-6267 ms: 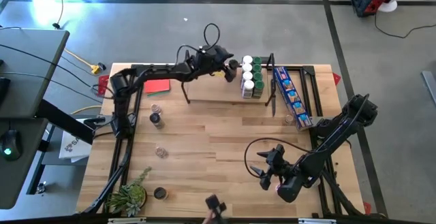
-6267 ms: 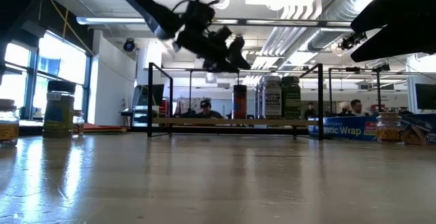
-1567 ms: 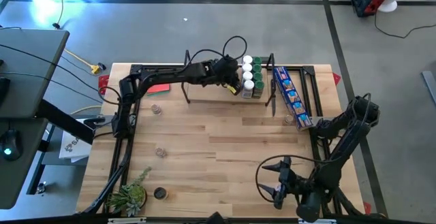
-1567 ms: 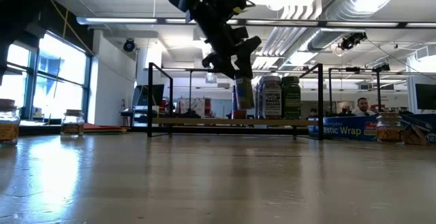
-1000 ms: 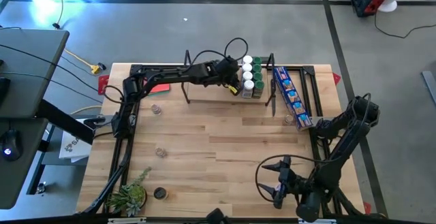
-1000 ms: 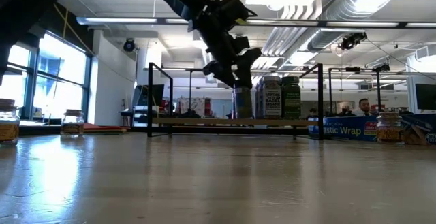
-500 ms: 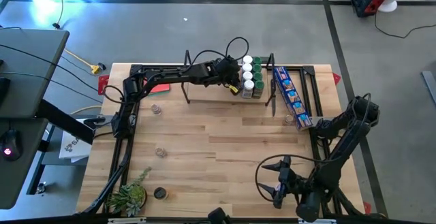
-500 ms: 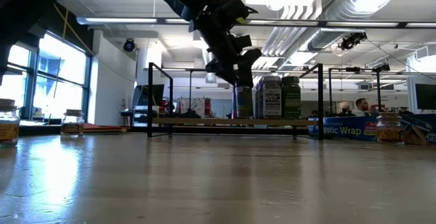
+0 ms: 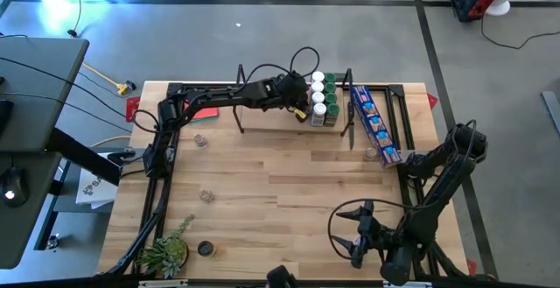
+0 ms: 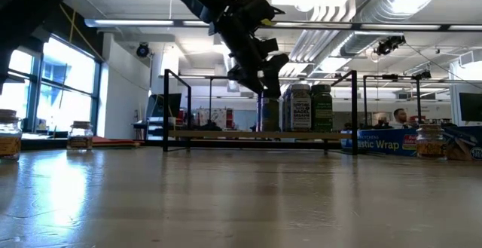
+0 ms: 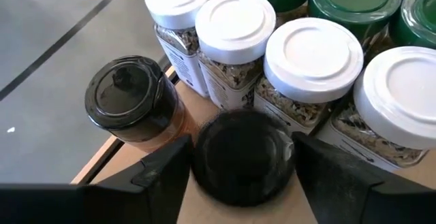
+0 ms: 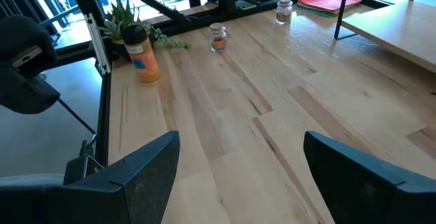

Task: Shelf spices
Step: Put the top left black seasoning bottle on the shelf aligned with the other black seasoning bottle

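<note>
High view: my left gripper [image 9: 300,102] over shelf [image 9: 271,123], hard beside jar cluster [image 9: 320,98]. Right gripper [image 12: 238,166] parked near table's front edge, fingers spread wide, empty.

Low view: black-lid jar [image 10: 269,114] upright on shelf board, long axis vertical, lid up, just left of its neighbours.

Left wrist view: fingers [image 11: 163,166] flank black-lid jar; can't tell whether pads are touching or just clear of it. Judgement: release step. Open fully, lift straight up, no sideways drift, or I clip second black-lid jar [image 11: 131,101] or white-lid jars [image 11: 236,26].
</note>
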Robot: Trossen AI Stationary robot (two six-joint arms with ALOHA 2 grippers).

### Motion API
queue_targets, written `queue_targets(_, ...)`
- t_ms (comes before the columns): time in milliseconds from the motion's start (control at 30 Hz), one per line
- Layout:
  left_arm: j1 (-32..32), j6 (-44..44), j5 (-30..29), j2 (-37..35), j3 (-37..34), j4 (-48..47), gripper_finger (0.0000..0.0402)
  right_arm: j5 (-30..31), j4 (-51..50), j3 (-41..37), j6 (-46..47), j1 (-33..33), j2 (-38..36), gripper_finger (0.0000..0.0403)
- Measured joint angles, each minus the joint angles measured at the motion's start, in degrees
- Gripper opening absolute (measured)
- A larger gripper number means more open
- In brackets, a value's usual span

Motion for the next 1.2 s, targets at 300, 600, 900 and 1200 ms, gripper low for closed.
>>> queue_targets(300, 0.59, 0.00, -1.33, -0.38, 0.00, -0.76, 0.0289, 0.02, 0.00, 0.00, 0.00, 0.00, 0.00, 0.0309)
queue_targets(600, -2.71, 3.66, -9.10, -5.18, 0.00, -4.52, 0.0289, 0.00, 0.15, 0.00, -0.05, 0.00, 0.00, 0.0309)
queue_targets(900, -3.15, -0.72, -8.06, -5.67, -1.07, -14.05, 0.0281, 0.02, 0.40, 0.00, -0.05, 0.00, 0.00, 0.0309)
queue_targets(1200, 1.96, -4.15, -7.28, -5.07, -8.45, -6.46, 0.0223, 0.08, 0.42, 0.00, -0.04, 0.00, 0.00, 0.0309)
